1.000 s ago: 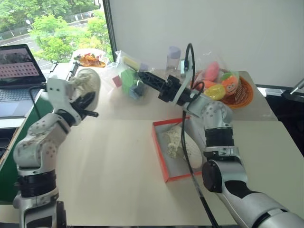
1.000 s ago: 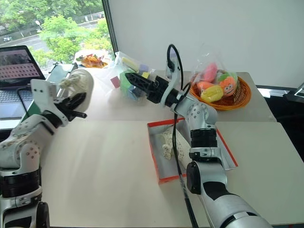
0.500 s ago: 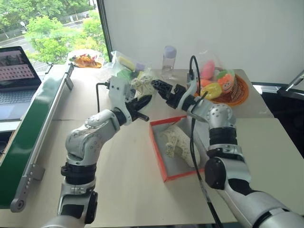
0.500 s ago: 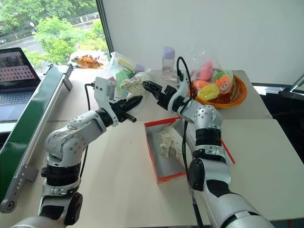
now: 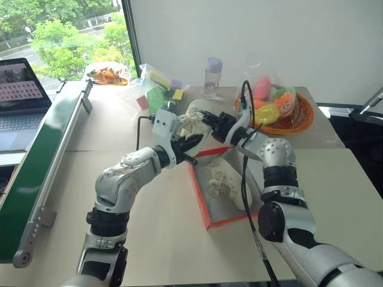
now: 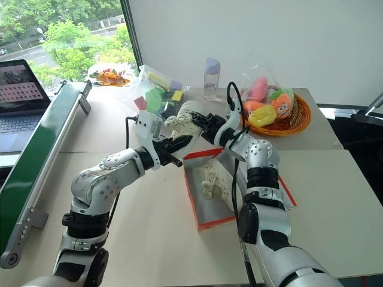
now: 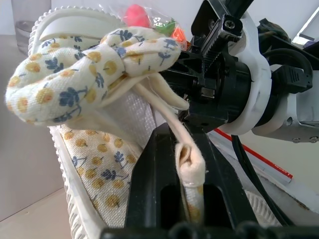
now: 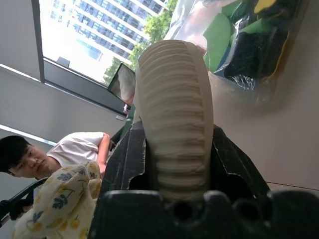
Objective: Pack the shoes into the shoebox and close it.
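One cream shoe (image 5: 192, 113) with a ribbed sole and flowered lining hangs in the air over the far left corner of the red shoebox (image 5: 200, 200). My left gripper (image 5: 194, 142) is shut on the shoe's cream lace (image 7: 185, 162). From the other side my right gripper (image 5: 210, 118) is shut across its ribbed sole (image 8: 174, 104). The other shoe (image 5: 224, 181) lies on its side inside the open box, whose inside is grey-white. My right arm crosses over the box's right half.
Behind the box stand an orange basket of plush toys (image 5: 299, 116), a plastic bottle (image 5: 213, 78) and a bag of coloured blocks (image 5: 158, 89). A green board (image 5: 42, 161) and a laptop (image 5: 18, 89) are at the left. A person (image 8: 30, 154) sits beyond.
My left gripper has carried the shoe from the table's left side rightward to the box's far corner. My right gripper, open before, has shut on the shoe's sole. The camera view also shifted.
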You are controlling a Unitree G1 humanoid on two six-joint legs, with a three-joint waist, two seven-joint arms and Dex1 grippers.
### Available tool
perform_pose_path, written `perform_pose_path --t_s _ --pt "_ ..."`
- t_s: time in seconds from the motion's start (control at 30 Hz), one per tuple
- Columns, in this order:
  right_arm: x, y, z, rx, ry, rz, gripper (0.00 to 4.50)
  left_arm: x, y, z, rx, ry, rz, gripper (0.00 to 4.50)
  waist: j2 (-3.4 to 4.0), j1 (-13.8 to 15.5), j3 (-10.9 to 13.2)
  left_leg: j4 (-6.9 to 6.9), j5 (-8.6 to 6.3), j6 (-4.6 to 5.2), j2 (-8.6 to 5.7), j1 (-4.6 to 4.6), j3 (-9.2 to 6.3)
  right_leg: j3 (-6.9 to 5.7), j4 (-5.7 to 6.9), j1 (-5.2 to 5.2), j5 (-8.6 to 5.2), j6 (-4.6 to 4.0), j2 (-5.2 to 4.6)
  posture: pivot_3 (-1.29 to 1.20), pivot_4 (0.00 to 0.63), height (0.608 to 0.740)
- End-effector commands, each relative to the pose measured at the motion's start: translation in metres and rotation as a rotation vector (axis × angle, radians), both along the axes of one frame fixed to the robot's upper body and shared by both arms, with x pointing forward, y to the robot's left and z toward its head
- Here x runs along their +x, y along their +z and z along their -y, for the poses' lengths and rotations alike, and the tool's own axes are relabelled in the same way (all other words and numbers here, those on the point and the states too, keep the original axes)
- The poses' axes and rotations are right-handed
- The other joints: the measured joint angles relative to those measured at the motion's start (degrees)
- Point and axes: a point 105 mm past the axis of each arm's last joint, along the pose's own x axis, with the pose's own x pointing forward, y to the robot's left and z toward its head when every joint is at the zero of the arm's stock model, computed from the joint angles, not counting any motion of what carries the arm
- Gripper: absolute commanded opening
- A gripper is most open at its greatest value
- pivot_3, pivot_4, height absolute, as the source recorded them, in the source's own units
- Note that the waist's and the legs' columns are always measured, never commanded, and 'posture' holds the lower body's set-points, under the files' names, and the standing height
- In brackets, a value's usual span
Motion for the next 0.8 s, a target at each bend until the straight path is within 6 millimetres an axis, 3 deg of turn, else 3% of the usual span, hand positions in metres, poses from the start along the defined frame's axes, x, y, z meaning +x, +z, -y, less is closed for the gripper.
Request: perform_pose_path --t_s 0.03,0.17,0.33,0.43,0.53,0.7,0.8 --pt "0.006 0.02 0.013 -0.051 -0.058 0.107 0.75 -0.004 0.014 -0.021 -0.006 0.036 0.039 1.43 0.0 -0.07 0.0 0.0 0.0 0.0 0.01 0.0 0.0 0.0 0.0 0.0 0.0 0.0 0.0 0.0 0.15 0.74" --pt "0.01 0.039 0.03 -0.171 -0.118 0.216 0.62 -0.017 0.022 -0.039 0.003 0.004 0.04 2.89 0.02 -0.06 0.02 0.0 0.0 0.0 0.0 0.0 0.0 0.0 0.01 -0.01 0.0 0.0 0.01 0.0 0.15 0.74" --pt "0.001 0.073 0.054 -0.267 -0.107 0.309 0.59 -0.029 0.025 -0.061 0.05 -0.043 0.033 2.91 0.09 0.0 0.08 0.0 0.0 0.0 0.0 -0.02 0.0 0.0 -0.01 -0.02 -0.01 0.01 0.0 0.0 0.15 0.74" --pt "-0.019 0.077 0.061 -0.309 0.026 0.314 0.59 -0.03 0.021 -0.068 0.087 -0.056 0.022 2.91 0.14 0.16 0.11 0.0 0.0 0.0 0.0 -0.01 -0.01 -0.02 -0.02 0.0 -0.01 0.02 0.0 0.0 0.15 0.74" --pt "-0.037 0.064 0.069 -0.335 0.148 0.259 0.59 -0.025 0.016 -0.069 0.098 -0.056 0.021 2.91 0.14 0.31 0.11 -0.01 -0.02 0.02 0.0 -0.01 -0.01 -0.03 -0.08 0.03 -0.03 0.04 -0.01 0.0 0.15 0.74" --pt "-0.057 0.028 0.063 -0.409 0.289 0.206 0.59 -0.027 0.011 -0.06 0.122 -0.095 0.026 2.91 0.13 0.09 0.11 0.07 -0.02 0.03 0.01 0.04 0.02 -0.01 -0.08 0.12 -0.03 0.04 0.0 0.0 0.15 0.74" --pt "-0.058 0.006 0.062 -0.464 0.309 0.169 0.59 -0.031 0.008 -0.059 0.133 -0.109 0.023 2.91 0.14 -0.17 0.11 0.06 -0.02 0.03 0.03 0.03 0.03 0.02 -0.05 0.07 -0.03 0.04 0.02 0.0 0.15 0.74"
